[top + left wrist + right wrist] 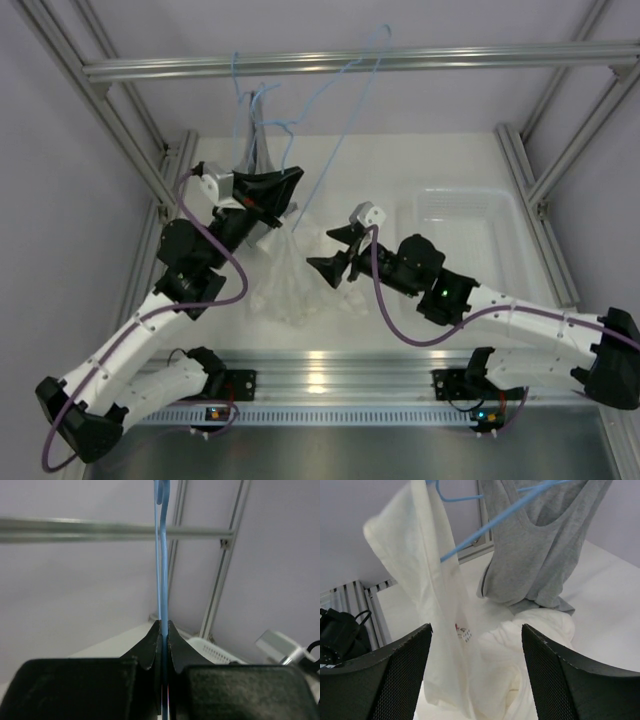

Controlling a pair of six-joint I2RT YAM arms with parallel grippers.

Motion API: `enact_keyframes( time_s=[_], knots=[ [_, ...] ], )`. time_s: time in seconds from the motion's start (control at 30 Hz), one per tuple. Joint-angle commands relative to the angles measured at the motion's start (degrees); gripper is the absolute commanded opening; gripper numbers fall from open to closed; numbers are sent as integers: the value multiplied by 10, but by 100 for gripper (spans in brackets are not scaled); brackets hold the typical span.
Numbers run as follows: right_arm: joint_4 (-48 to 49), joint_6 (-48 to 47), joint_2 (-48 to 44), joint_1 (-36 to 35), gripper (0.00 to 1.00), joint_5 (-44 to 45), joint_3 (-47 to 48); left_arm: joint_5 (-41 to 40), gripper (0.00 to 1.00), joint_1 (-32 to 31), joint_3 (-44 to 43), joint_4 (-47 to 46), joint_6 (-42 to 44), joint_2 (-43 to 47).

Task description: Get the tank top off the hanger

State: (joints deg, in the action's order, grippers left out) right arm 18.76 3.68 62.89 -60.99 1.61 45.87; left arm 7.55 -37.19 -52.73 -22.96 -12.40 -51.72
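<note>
My left gripper [164, 630] is shut on the thin light-blue hanger [163, 570], whose wire runs straight up from between the jaws. It holds the hanger raised at the back left [265, 188]. The white tank top [425, 575] droops from the hanger's arm [490, 525], and its lower part lies heaped on the table [290, 275]. Just right of the fabric, my right gripper [335, 250] is open. In the right wrist view its fingers [400, 675] stand wide on either side of the white cloth without touching it.
A grey tank top [535, 545] hangs on a second blue hanger behind the white one. A white plastic bin [505, 215] sits at the right of the table. An aluminium crossbar [450, 58] spans the back, with frame posts along both sides.
</note>
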Motion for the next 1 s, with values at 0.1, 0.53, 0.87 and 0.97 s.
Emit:
enact_keyframes(
  time_s=[0.1,0.53,0.87,0.97],
  knots=[
    [14,-5,61,-9,73,-100,67,42,0,-2,-16,-226,-66,-24],
    [-15,-27,116,-62,55,-19,106,-76,0,-6,-75,-77,-37,-28],
    [-103,22,-130,-62,82,279,-75,-167,0,-7,-79,221,-61,49],
    [-144,12,-177,-61,84,318,-76,-114,0,-7,-84,296,-68,100]
  ],
)
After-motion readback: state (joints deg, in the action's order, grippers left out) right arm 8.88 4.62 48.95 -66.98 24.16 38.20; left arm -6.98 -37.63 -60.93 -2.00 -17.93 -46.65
